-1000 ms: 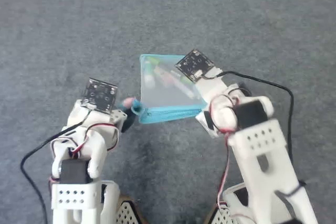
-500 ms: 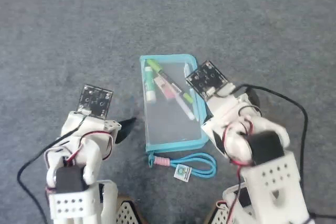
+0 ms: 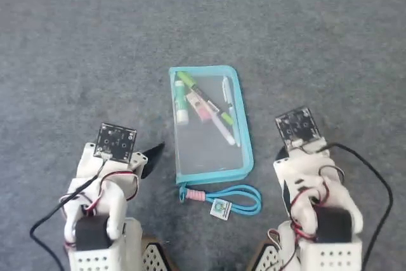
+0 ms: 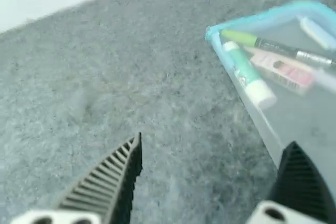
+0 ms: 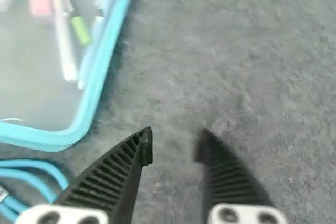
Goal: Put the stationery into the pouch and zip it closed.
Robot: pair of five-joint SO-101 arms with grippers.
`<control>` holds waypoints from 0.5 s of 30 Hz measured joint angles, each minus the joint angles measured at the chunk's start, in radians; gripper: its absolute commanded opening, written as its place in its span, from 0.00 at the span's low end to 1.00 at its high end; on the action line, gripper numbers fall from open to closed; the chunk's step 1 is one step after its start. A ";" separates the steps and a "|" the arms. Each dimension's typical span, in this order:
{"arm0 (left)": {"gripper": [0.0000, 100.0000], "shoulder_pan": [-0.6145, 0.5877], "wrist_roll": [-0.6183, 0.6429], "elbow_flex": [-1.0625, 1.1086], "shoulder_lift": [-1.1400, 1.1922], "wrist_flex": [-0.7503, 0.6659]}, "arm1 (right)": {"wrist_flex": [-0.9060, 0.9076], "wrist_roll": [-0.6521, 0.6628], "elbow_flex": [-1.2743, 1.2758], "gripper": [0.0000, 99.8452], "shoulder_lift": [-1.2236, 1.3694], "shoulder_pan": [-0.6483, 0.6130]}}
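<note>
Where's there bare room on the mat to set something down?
Bare mat lies beyond the pouch and on both its sides. It is crowded nearer the robot, where the blue cord lies between the left arm and the right arm.

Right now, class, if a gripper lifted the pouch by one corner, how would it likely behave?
Probably floppy: the pouch looks like thin clear film with a soft edge, so it may sag. Its pens lie loose and would likely slide to the low end.
</note>
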 measured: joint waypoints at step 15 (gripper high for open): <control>0.39 -0.002 -0.005 0.238 0.000 -0.204 | -0.008 0.000 0.353 0.07 -0.264 0.029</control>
